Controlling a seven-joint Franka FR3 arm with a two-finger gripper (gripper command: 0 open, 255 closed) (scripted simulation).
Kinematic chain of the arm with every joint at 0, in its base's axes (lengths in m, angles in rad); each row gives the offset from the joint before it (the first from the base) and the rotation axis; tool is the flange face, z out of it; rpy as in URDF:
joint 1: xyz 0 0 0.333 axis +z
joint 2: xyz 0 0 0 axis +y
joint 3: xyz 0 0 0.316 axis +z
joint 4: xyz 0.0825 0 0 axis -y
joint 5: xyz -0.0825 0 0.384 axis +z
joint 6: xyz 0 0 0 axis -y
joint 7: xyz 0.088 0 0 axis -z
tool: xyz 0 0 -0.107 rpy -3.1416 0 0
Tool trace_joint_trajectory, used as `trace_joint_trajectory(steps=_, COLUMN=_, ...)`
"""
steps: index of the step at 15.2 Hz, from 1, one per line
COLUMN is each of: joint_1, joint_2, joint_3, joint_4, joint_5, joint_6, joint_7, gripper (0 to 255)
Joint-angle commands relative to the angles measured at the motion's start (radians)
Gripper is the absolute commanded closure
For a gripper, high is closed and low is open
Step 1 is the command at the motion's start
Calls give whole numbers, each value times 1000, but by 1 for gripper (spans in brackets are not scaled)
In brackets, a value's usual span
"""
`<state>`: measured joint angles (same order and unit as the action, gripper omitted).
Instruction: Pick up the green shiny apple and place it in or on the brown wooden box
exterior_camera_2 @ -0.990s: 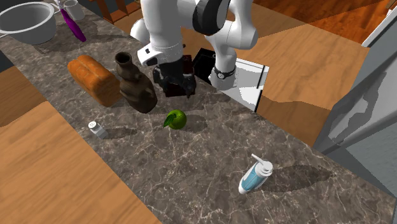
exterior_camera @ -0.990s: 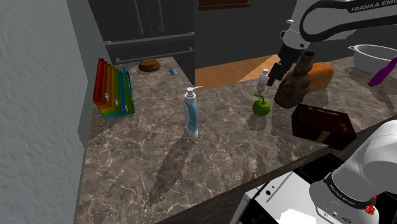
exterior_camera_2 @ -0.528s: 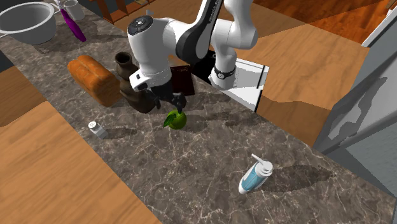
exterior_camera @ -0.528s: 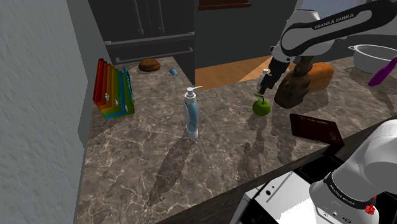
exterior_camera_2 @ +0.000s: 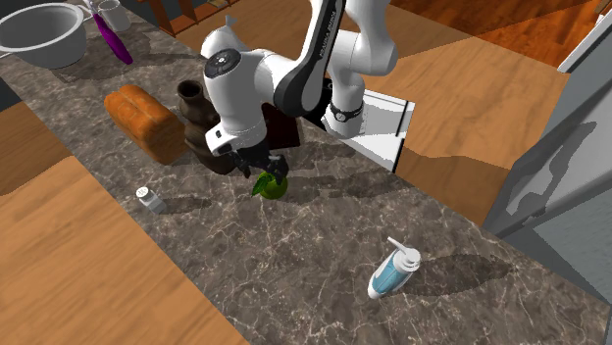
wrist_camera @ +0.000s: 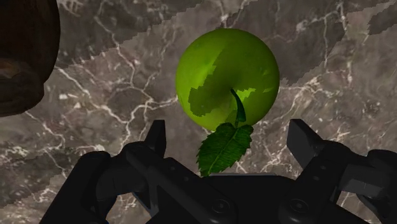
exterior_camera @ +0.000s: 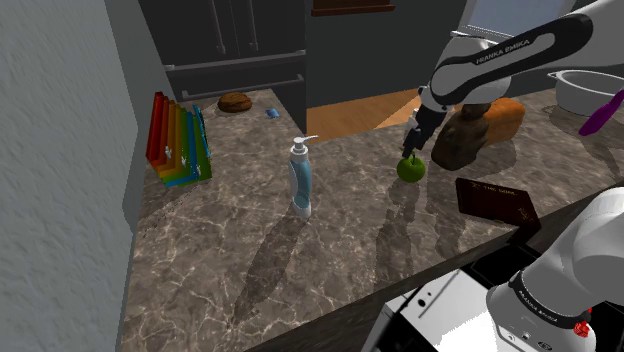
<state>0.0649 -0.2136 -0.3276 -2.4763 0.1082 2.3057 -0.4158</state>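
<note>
The end effector [wrist_camera: 229,141] hangs wide open and empty, the green apple [wrist_camera: 227,70] just ahead of it on the surface [wrist_camera: 114,95], lined up for a grasp; the box [exterior_camera: 493,202] lies near.

Apple [exterior_camera: 410,169] on counter [exterior_camera: 260,260], directly beneath hand [exterior_camera: 410,148]; vase [exterior_camera: 458,145] just beside; box [exterior_camera: 495,202] near, stand side.

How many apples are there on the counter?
1. The green apple sits on the marble counter beside the brown vase, just below the open gripper. I see no others.
</note>
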Motion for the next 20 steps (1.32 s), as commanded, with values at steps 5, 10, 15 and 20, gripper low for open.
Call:
trace_joint_trajectory(steps=5, joint_1=1, joint_2=1, joint_3=0, joint_4=-3, joint_5=1, joint_6=5, joint_7=0, gripper=0)
trace_joint_trajectory(steps=10, joint_1=1, joint_2=1, joint_3=0, joint_4=-3, joint_5=1, joint_6=5, joint_7=0, gripper=255)
trace_joint_trajectory(steps=15, joint_1=1, joint_2=2, joint_3=0, joint_4=-3, joint_5=1, joint_6=5, joint_7=-1, gripper=255)
trace_joint_trajectory(steps=20, joint_1=-4, joint_2=-32, joint_3=6, joint_4=23, joint_5=-16, joint_6=-52, joint_7=18, gripper=255)
